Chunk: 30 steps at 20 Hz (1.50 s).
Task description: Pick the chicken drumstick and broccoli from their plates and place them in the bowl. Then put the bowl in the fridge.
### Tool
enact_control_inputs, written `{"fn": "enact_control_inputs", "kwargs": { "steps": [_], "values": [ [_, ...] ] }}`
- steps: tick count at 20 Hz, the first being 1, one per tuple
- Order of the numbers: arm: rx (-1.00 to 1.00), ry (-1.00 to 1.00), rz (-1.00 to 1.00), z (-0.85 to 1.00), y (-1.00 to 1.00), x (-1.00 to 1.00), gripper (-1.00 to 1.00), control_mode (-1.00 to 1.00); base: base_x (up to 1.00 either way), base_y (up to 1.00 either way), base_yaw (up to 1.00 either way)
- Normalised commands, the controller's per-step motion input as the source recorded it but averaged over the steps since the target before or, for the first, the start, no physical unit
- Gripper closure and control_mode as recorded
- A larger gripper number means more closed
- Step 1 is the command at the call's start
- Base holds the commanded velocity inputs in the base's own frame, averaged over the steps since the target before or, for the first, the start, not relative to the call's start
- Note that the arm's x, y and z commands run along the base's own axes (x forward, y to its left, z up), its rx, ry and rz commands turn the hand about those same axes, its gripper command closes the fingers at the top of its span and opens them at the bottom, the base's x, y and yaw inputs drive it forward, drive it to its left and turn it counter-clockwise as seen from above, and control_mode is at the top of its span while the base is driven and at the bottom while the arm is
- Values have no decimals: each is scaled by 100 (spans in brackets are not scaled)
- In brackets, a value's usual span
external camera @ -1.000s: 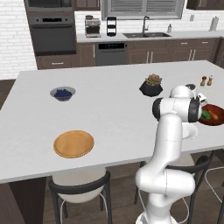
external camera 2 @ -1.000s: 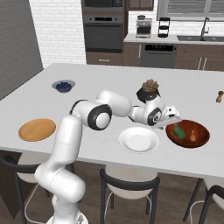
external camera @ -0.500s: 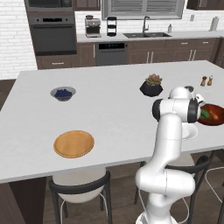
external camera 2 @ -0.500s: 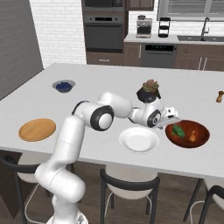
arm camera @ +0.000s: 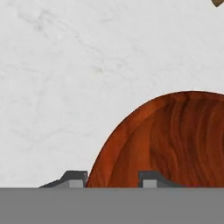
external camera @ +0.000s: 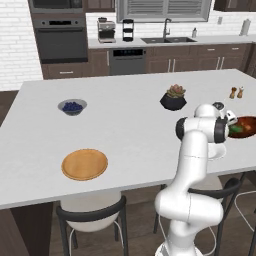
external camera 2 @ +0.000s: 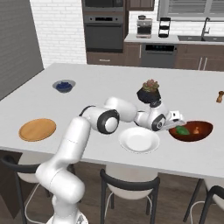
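Fingers (arm camera: 111,179) straddle the bowl (external camera 2: 192,131) rim at its left side, half closed; grip unclear. Thin pinch: tilting could spill broccoli (external camera 2: 182,130) and drumstick (external camera 2: 197,129).

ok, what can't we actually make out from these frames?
- Grip on the bowl: in the hand view the finger tips straddle its rim, cut off by the bottom edge; contact unclear.
- Bowl in the left base view: partly hidden by the arm.
- Drumstick and broccoli in the bowl: too small for detail.
- Fridge: outside the frames.
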Motion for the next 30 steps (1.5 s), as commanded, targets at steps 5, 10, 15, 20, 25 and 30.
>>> {"fn": "enact_control_inputs", "kwargs": {
  "steps": [5,10,15,20,25,30],
  "values": [
    [0,-1,-3,-19,-52,0,100,-100,0,0,0],
    [0,-4,-1,0,-18,-27,100,-100,0,0,0],
    [1,-13,0,33,63,-78,100,-100,0,0,0],
    [0,-17,4,31,87,-98,100,-100,0,0,0],
    [-5,-21,12,81,77,-100,100,-100,0,0,0],
    [-19,-22,20,96,94,-90,100,-100,0,0,0]
  ]
}}
